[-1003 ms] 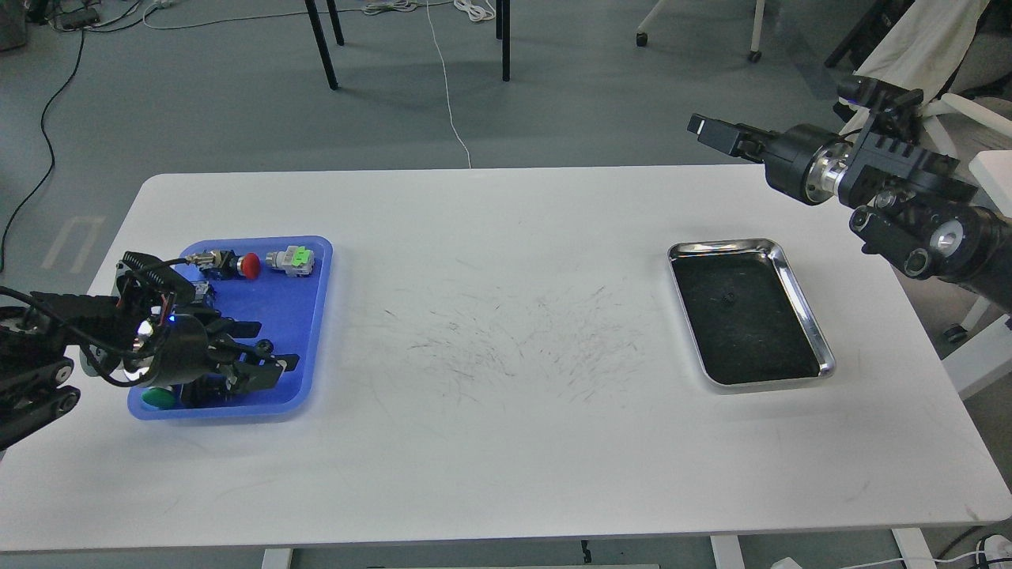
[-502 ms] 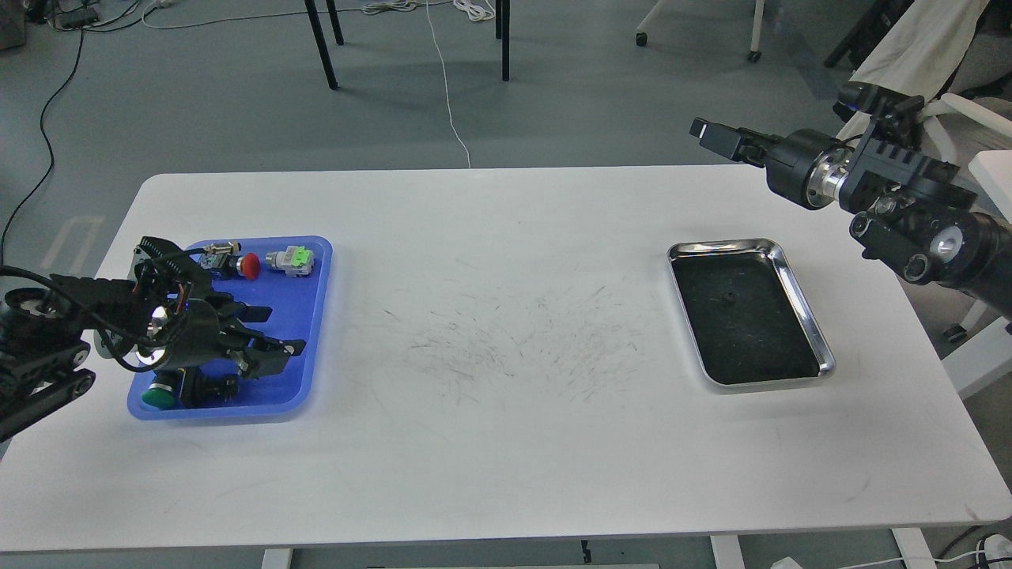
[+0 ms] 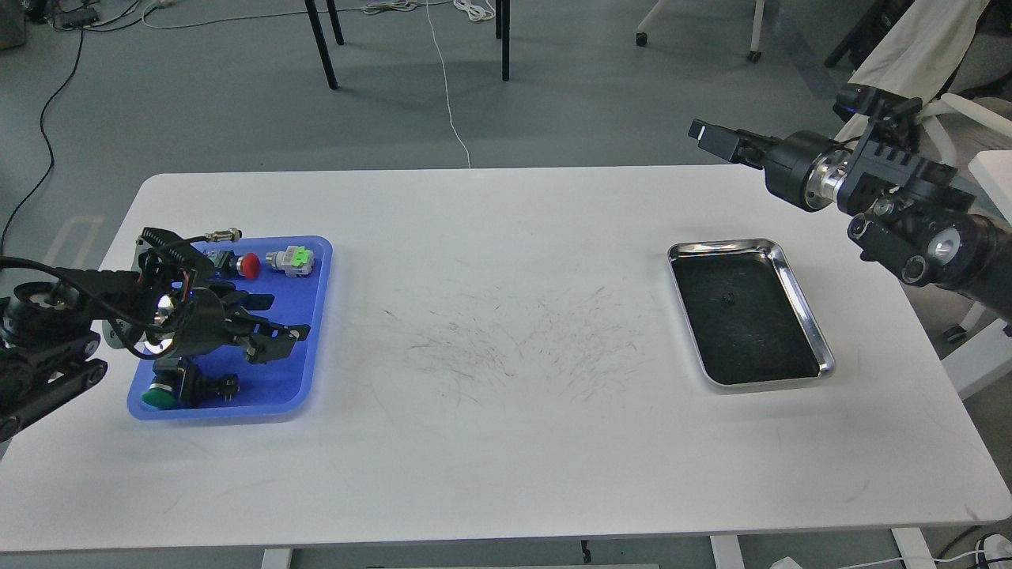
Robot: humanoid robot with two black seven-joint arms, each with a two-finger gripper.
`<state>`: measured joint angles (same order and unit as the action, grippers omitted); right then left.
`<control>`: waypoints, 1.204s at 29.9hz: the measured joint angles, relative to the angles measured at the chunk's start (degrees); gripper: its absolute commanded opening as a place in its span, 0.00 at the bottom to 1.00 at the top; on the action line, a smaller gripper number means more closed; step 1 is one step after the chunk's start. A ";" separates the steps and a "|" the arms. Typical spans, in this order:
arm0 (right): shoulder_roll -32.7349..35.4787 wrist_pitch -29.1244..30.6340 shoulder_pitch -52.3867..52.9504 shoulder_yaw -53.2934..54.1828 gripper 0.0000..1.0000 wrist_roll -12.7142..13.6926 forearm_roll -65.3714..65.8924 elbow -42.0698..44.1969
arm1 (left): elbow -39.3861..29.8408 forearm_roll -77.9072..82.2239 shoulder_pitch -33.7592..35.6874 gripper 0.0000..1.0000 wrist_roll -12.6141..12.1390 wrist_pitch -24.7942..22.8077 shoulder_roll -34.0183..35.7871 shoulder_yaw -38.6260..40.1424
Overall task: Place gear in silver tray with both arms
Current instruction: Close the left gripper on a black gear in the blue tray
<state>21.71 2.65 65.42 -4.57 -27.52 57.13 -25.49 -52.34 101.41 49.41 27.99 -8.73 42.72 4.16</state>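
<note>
A: Where does the silver tray [image 3: 749, 313] sit, and how does it lie?

B: On the right part of the white table [image 3: 506, 442], well apart from the blue tray [image 3: 310, 316] on the left. Its long axis runs from far to near, slightly skewed, so the near end lies a little further right than the far end. The bottom is dark, with one small dark speck [image 3: 729, 298] near the middle; I can't make out what that is.

A: And the left gripper [image 3: 273, 324]?

B: It hangs over the blue tray, pointing right. Its two fingers are spread apart, and I see nothing between them.

A: What lies in the blue tray?

B: A red-capped button [image 3: 250, 265] and a grey part with a green tab [image 3: 291, 260] along the far edge, and a green-capped button [image 3: 160, 396] at the near left corner, beside a dark part [image 3: 209, 386].

A: The right gripper [image 3: 709, 136]?

B: It is raised beyond the far right edge of the table, pointing left, well apart from the silver tray. It shows as one small dark block, so whether its jaws are apart or together I cannot tell.
</note>
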 measured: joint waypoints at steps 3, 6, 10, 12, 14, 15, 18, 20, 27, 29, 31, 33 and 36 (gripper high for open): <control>0.00 -0.02 -0.25 0.00 0.84 0.00 0.00 0.00 | 0.06 -7.89 -0.25 0.78 0.01 -0.97 0.88 -0.44; 0.00 -0.02 -0.42 0.00 0.84 -0.01 0.00 0.04 | 0.15 -7.60 -1.06 0.78 -0.01 -0.98 3.46 -0.77; -0.14 -0.02 -0.46 0.00 0.84 -0.01 0.00 0.03 | 0.62 -2.43 -2.57 0.78 0.00 1.26 4.58 -0.86; -0.39 -0.02 -0.46 0.00 0.84 -0.01 0.00 0.02 | 1.26 0.30 -2.80 0.78 0.00 2.91 4.59 -0.86; -0.47 -0.02 -0.37 0.00 0.84 -0.01 0.00 0.01 | 1.65 2.27 -2.89 0.78 0.00 3.72 4.47 -0.84; -0.49 -0.02 -0.32 0.00 0.84 -0.01 0.00 0.01 | 1.70 2.67 -2.90 0.78 0.00 3.85 4.37 -0.82; -0.52 -0.02 -0.31 0.00 0.84 0.01 0.00 0.01 | 2.11 3.40 -3.12 0.78 0.00 4.04 3.99 -0.80; -0.51 -0.02 -0.32 0.00 0.84 0.02 0.00 0.01 | 2.46 3.48 -3.21 0.75 0.00 4.06 3.51 -0.80; -0.46 -0.02 -0.46 0.00 0.84 0.02 0.00 0.00 | 2.76 3.70 -3.74 0.70 0.00 4.19 1.52 -0.85; -0.49 -0.02 -0.47 0.00 0.84 0.02 0.00 0.00 | 2.76 3.79 -4.25 0.70 0.01 4.22 1.14 -0.86; -0.51 -0.02 -0.47 -0.06 0.84 0.02 0.00 0.00 | 2.82 3.85 -4.56 0.70 0.00 4.43 1.00 -0.89; -0.50 -0.02 -0.47 -0.15 0.84 0.02 0.00 0.00 | 2.84 3.87 -5.17 0.69 0.00 4.62 0.91 -0.89; -0.47 -0.02 -0.48 -0.18 0.84 0.02 0.00 0.00 | 3.36 3.90 -6.10 0.68 0.02 5.00 0.74 -0.89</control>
<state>21.23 2.63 64.95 -4.74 -27.51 57.13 -25.49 -48.98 105.31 43.30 28.01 -3.73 43.46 3.27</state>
